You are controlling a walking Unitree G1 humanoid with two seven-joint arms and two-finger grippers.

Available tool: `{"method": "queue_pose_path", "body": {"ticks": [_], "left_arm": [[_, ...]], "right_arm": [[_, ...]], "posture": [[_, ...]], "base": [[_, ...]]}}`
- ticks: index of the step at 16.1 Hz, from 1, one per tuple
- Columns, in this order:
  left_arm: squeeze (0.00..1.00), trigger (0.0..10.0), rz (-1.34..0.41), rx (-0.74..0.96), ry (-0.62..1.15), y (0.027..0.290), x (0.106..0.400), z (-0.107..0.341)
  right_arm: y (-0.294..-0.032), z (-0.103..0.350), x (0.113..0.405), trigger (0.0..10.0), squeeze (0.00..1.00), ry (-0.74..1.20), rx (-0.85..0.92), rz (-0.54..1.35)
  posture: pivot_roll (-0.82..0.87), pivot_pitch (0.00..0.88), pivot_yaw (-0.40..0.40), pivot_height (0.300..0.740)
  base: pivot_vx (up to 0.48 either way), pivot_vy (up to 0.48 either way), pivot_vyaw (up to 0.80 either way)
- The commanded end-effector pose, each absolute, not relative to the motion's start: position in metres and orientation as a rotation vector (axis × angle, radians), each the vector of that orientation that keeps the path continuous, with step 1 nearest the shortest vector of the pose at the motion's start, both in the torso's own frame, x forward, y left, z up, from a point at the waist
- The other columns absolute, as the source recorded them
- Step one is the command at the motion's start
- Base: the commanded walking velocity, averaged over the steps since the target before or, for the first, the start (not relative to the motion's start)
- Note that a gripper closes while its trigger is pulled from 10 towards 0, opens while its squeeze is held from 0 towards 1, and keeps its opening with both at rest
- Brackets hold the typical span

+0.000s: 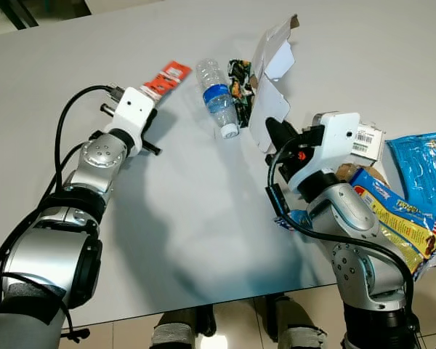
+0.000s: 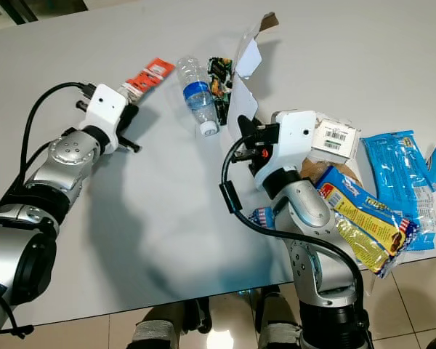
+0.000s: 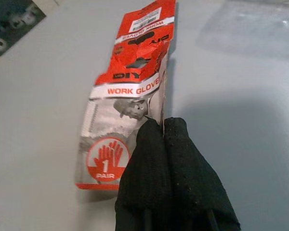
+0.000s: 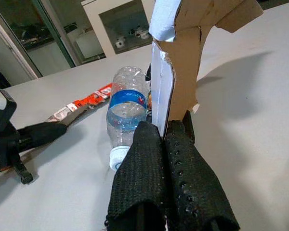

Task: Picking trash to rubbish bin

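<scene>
A red and white work-glove packet [image 1: 167, 78] lies at the far left of the white table [image 1: 196, 218]. My left gripper [image 3: 162, 126] is shut on its near end. My right gripper [image 4: 164, 127] is shut on the lower edge of a torn cardboard box [image 1: 272, 65], which stands upright above the table. Between the two lie a clear plastic bottle [image 1: 218, 98] with a blue label and a dark crumpled wrapper [image 1: 240, 78].
By my right arm, near the table's right edge, lie a blue plastic wrapper [image 1: 421, 171], a yellow and blue snack packet [image 1: 396, 214] and a small white barcoded box [image 1: 367, 140]. Tiled floor [image 1: 240, 309] shows beyond the near edge.
</scene>
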State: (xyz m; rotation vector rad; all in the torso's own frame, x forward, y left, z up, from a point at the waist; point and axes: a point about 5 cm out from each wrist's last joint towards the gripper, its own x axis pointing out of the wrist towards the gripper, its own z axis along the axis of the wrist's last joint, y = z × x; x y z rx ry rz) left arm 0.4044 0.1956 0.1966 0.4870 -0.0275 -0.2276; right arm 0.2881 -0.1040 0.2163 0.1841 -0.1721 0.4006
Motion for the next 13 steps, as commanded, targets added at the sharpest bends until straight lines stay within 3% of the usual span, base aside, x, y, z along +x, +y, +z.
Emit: {"method": "queue_pose_path", "body": {"ticks": [1,4,6,10,13], "left_arm": [[0.0,0.0,-0.174,0.495,-0.026,0.207,0.402,0.194],[0.0,0.0,-0.105,0.561,-0.237,0.203,0.402,0.22],[0.0,0.0,-0.052,0.493,-0.398,0.195,0.398,0.238],[0.0,0.0,0.036,0.349,-0.456,0.201,0.386,0.235],[0.0,0.0,0.2,0.235,-0.452,0.227,0.359,0.231]], "right_arm": [[-0.1,0.215,0.286,10.0,0.0,-0.164,0.192,0.415],[-0.099,0.215,0.29,10.0,0.0,-0.167,0.192,0.422],[-0.095,0.216,0.295,10.0,0.0,-0.175,0.194,0.441],[-0.092,0.217,0.303,10.0,0.0,-0.192,0.191,0.459],[-0.089,0.221,0.309,10.0,0.0,-0.214,0.183,0.481]], "posture": [[-0.14,0.328,0.136,0.74],[-0.13,0.312,0.126,0.74],[-0.11,0.289,0.115,0.74],[-0.08,0.246,0.107,0.74],[-0.06,0.212,0.089,0.74]], "base": [[0.0,0.0,0.0],[0.0,0.0,0.0],[0.0,0.0,0.0],[0.0,0.0,0.0],[0.0,0.0,0.0]]}}
